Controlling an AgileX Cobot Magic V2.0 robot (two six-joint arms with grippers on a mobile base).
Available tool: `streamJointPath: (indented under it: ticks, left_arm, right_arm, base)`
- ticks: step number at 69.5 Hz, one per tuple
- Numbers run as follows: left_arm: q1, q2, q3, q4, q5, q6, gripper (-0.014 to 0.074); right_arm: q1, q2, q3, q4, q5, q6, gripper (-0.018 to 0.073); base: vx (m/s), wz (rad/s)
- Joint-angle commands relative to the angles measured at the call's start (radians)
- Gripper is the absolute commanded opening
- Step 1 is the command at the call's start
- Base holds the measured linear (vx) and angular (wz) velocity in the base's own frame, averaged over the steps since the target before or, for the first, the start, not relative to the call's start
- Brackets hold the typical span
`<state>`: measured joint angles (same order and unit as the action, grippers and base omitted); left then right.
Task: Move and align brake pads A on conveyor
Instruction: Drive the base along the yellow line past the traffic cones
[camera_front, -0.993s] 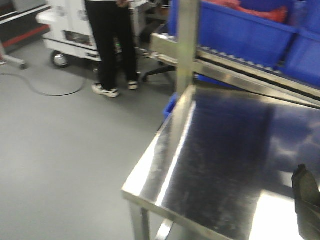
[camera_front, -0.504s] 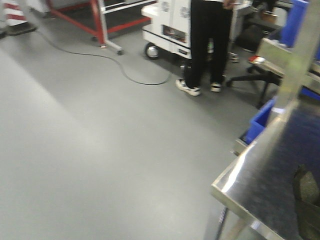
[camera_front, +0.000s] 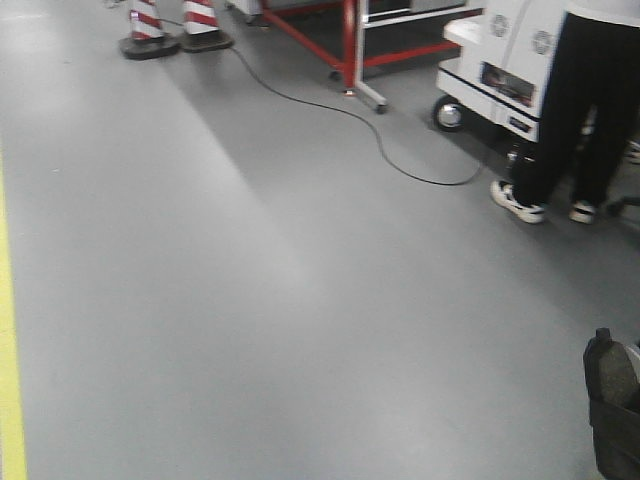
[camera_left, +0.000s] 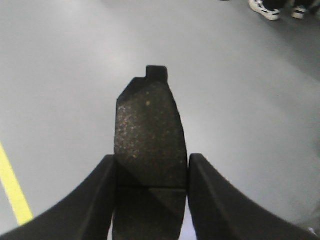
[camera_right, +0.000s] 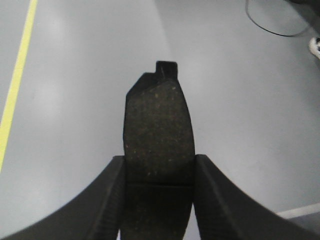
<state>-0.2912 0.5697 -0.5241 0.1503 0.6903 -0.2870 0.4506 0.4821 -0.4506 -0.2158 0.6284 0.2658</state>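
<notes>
The left gripper (camera_left: 150, 200) has its jaws closed on a brake pad (camera_left: 149, 135) — the two dark fingers press against the pad's long edges, and the pad sticks out ahead of them, its small square tab at the far end. A thin groove crosses the pad between the fingers. Below it lies plain grey floor (camera_left: 240, 90) with a yellow line (camera_left: 12, 187) at the lower left.

The right gripper (camera_right: 159, 200) holds a second brake pad (camera_right: 159, 130) in the same way, jaws clamped on its sides, tab pointing forward, groove low between the fingers. Both grippers point slantwise down over the floor, wrists turned so each pad's speckled face looks up at its camera.

In the front view no conveyor or bench shows — only floor, a trailing black cable (camera_front: 380, 140), two red-and-white cones (camera_front: 170, 25), a red frame (camera_front: 350, 45), a white wheeled cart (camera_front: 500, 60) and a person's dark-trousered legs (camera_front: 580, 110). A dark shape (camera_front: 612, 405) sits at the lower right edge; which arm it belongs to cannot be told.
</notes>
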Motion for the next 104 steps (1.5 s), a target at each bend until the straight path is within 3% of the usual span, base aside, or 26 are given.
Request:
streamJointPath:
  ticks: [1,60,104]
  left_arm:
    - [-0.002,0.003,-0.030,0.009,-0.079,-0.003,0.0003]
    - [-0.002,0.003,-0.030,0.009,-0.079,-0.003,0.0003]
    - [-0.002,0.003,-0.030,0.009,-0.078,-0.003,0.0003]
  right_arm:
    - [-0.004,0.002,-0.029,-0.021,-0.081,-0.005,0.0142]
    - [-0.004,0.002,-0.029,-0.021,-0.062,-0.005,0.0142]
    - [-0.004,0.002,-0.029,-0.021,-0.057,-0.005,0.0142]
  base:
    - [0.13,0.49]
    - [0.16,0.55]
    - [0.32,0.13]
